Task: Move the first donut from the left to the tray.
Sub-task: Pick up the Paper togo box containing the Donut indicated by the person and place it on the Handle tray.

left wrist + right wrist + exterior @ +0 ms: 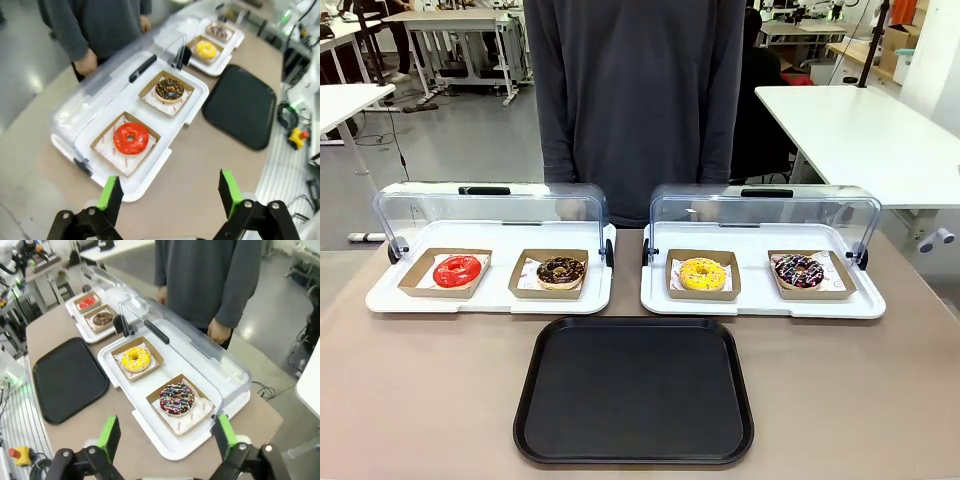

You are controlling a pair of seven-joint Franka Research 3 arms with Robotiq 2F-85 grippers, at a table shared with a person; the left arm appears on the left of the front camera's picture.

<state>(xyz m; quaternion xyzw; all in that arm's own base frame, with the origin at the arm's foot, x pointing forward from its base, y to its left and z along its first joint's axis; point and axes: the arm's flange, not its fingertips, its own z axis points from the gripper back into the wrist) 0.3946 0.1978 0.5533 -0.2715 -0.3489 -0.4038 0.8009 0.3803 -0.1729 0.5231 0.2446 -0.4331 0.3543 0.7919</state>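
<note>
On the brown table (420, 400), the red donut (131, 138) is seen just ahead of the wide-spread left claw (170, 186); the right claw (166, 430) is spread wide too.

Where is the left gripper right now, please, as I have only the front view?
Observer: The left gripper hovers open, short of the white tray holding the red donut.
Operator: And the right gripper?
Observer: The right gripper is open too, near the other white tray, at its corner by the dark sprinkled donut.
Operator: Where are the person's hands?
Observer: One hand hangs at the person's side, behind the raised clear lid.
</note>
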